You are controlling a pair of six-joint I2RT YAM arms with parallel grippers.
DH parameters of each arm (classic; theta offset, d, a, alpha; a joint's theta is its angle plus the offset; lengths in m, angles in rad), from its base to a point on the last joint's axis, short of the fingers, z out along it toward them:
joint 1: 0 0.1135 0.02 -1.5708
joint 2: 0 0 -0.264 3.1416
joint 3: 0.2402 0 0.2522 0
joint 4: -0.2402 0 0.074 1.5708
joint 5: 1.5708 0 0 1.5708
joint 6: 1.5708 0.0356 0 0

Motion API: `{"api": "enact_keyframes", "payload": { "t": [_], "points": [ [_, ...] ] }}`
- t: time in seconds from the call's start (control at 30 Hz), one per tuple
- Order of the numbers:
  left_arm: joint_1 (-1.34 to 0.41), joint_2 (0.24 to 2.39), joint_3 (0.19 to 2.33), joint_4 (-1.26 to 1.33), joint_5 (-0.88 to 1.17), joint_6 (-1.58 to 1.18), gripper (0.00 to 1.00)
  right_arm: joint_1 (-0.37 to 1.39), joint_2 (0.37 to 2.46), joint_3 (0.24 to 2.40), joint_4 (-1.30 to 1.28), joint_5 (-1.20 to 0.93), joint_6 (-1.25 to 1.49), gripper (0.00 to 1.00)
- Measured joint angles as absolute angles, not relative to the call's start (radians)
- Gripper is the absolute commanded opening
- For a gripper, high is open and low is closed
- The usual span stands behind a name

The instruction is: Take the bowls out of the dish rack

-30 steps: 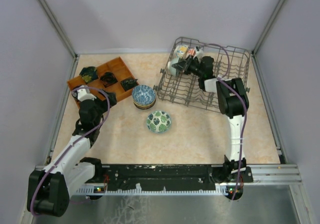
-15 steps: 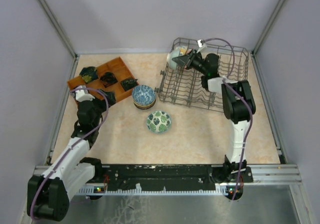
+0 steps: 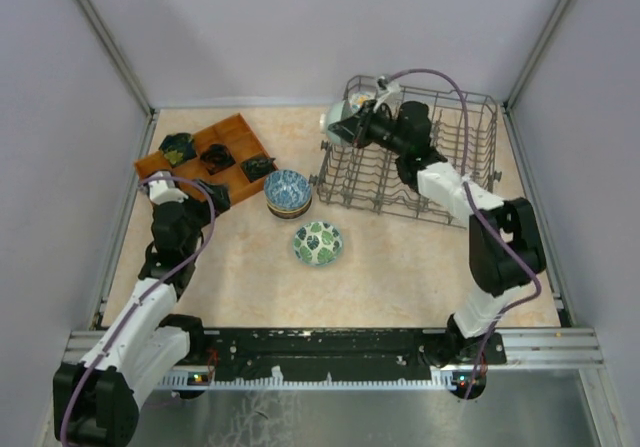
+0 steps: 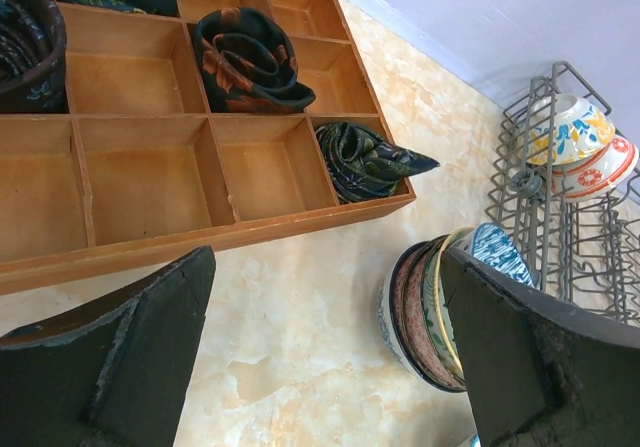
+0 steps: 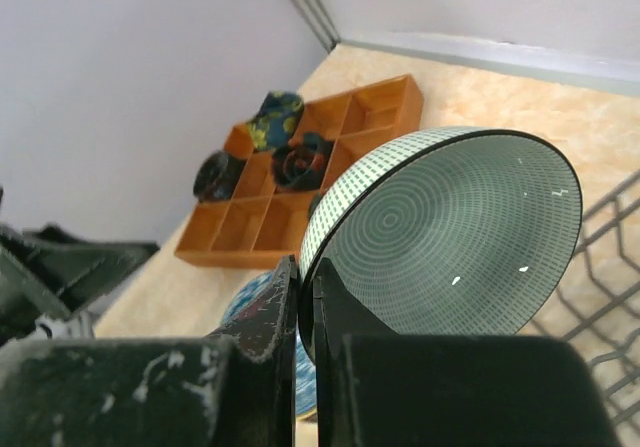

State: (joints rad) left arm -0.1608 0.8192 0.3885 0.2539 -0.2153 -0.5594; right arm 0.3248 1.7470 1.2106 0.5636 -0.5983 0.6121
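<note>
Teal bowl (image 5: 450,237) is clamped at its rim in the right gripper (image 5: 305,297), over the rack (image 3: 440,182) at 10 o'clock; stack (image 3: 288,192) and leaf bowl (image 3: 318,242) are out, two bowls (image 4: 567,127) remain inside.

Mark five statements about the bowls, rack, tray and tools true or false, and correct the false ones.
1. The right tool is shut on a teal bowl. True.
2. The rack holds no bowls. False: at least two bowls stand in it.
3. The leaf bowl sits on top of the stack. False: it lies alone on the table, nearer the arms.
4. The left tool is open and holds nothing. True.
5. The tray has bowls in its compartments. False: it holds rolled cloths.
</note>
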Motion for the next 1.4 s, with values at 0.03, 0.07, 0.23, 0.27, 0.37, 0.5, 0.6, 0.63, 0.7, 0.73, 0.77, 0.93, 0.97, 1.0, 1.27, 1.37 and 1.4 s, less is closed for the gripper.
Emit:
{"api": "enact_keyframes", "payload": {
  "t": [0.03, 0.07, 0.23, 0.27, 0.37, 0.5, 0.6, 0.63, 0.7, 0.73, 0.77, 0.93, 0.97, 1.0, 1.27, 1.37, 1.4],
  "points": [
    [-0.161, 0.816, 0.394, 0.243, -0.215, -0.559, 0.99, 0.37, 1.694, 1.211, 0.47, -0.551, 0.544, 0.0],
    [-0.161, 0.812, 0.4, 0.231, -0.215, -0.556, 0.99, 0.411, 1.65, 1.211, 0.405, -0.514, 0.494, 0.0],
    [-0.161, 0.789, 0.434, 0.177, -0.215, -0.545, 0.99, 0.629, 1.444, 1.214, 0.085, -0.378, 0.287, 0.0],
    [-0.161, 0.784, 0.439, 0.169, -0.215, -0.543, 0.99, 0.659, 1.421, 1.216, 0.031, -0.347, 0.26, 0.0],
    [-0.161, 0.77, 0.447, 0.149, -0.211, -0.538, 0.99, 0.751, 1.393, 1.248, -0.145, -0.222, 0.189, 0.0],
    [-0.161, 0.759, 0.454, 0.12, -0.204, -0.534, 0.99, 0.894, 1.404, 1.295, -0.373, -0.04, 0.131, 0.0],
    [-0.161, 0.749, 0.458, 0.112, -0.204, -0.533, 0.99, 0.992, 1.444, 1.339, -0.509, 0.066, 0.11, 0.0],
    [-0.161, 0.745, 0.458, 0.111, -0.204, -0.533, 0.99, 1.018, 1.476, 1.361, -0.563, 0.108, 0.104, 0.0],
    [-0.161, 0.743, 0.458, 0.111, -0.204, -0.533, 0.99, 1.052, 1.504, 1.377, -0.603, 0.134, 0.103, 0.0],
    [-0.161, 0.743, 0.458, 0.111, -0.204, -0.533, 0.99, 1.066, 1.527, 1.391, -0.632, 0.156, 0.103, 0.0],
    [-0.161, 0.743, 0.458, 0.11, -0.204, -0.533, 0.99, 1.075, 1.548, 1.399, -0.65, 0.175, 0.103, 0.0],
    [-0.161, 0.743, 0.458, 0.104, -0.204, -0.533, 0.99, 1.105, 1.634, 1.415, -0.728, 0.234, 0.106, 0.0],
    [-0.161, 0.743, 0.458, 0.104, -0.204, -0.533, 0.99, 1.108, 1.646, 1.415, -0.738, 0.241, 0.107, 0.0],
    [-0.161, 0.743, 0.458, 0.104, -0.204, -0.533, 0.99, 1.11, 1.654, 1.415, -0.746, 0.244, 0.107, 0.0],
    [-0.161, 0.743, 0.458, 0.104, -0.205, -0.533, 0.99, 1.124, 1.704, 1.415, -0.749, 0.247, 0.108, 0.0],
    [-0.161, 0.743, 0.458, 0.104, -0.205, -0.533, 0.99, 1.124, 1.733, 1.415, -0.749, 0.246, 0.108, 0.0],
    [-0.161, 0.743, 0.458, 0.104, -0.205, -0.533, 0.99, 1.124, 1.743, 1.415, -0.749, 0.246, 0.108, 0.0]
  ]
}}
